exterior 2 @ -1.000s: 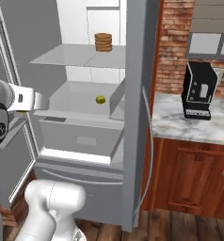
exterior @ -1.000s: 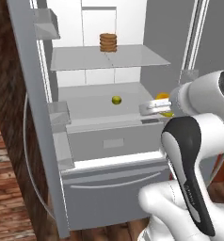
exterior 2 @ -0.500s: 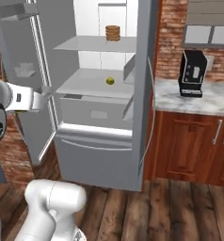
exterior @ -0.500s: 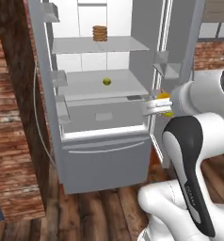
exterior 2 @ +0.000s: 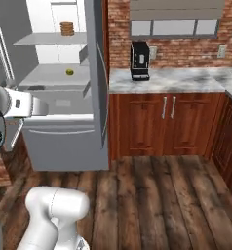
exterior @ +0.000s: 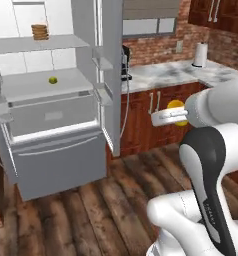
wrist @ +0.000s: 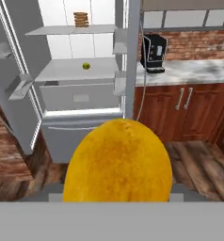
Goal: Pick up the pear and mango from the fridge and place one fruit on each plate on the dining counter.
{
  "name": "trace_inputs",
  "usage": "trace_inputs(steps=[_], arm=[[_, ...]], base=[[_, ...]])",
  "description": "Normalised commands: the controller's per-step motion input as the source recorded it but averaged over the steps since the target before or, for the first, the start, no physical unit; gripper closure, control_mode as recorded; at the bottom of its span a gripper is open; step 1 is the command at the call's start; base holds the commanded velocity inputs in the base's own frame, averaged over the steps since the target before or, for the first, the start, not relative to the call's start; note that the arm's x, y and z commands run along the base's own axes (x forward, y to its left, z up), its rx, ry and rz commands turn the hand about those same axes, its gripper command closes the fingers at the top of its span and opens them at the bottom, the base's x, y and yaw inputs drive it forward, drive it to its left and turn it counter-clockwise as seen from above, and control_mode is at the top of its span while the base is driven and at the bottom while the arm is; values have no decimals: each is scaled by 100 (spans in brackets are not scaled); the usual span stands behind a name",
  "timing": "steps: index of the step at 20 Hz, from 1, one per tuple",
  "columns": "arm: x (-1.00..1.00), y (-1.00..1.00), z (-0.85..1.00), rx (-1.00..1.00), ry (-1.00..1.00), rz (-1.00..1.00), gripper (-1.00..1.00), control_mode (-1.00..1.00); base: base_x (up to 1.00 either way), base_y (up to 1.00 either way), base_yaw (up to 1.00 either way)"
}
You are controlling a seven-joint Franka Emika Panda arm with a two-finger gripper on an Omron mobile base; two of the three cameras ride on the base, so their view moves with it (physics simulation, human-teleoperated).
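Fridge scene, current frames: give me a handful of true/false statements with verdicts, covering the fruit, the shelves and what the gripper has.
1. The mango is held in the gripper. True.
2. The pear sits on the top fridge shelf beside the brown discs. False: it lies alone on the shelf below, and the stack of brown ridged discs is on the shelf above.
3. The fridge door is shut. False: it stands open, with the white interior and shelves exposed.
4. A black coffee machine stands on the wall counter to the right of the fridge. True.
5. The pear is in the gripper too. False: the pear is on its fridge shelf, apart from the gripper.
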Motion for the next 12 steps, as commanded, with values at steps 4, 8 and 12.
trace_inputs(steps=[4, 8, 12], arm=[[0, 0, 0, 0, 0, 0, 100, 100], [0, 0, 0, 0, 0, 0, 100, 100], [0, 0, 0, 0, 0, 0, 100, 100]], base=[[0, 0, -100], [0, 0, -100], [0, 0, -100]])
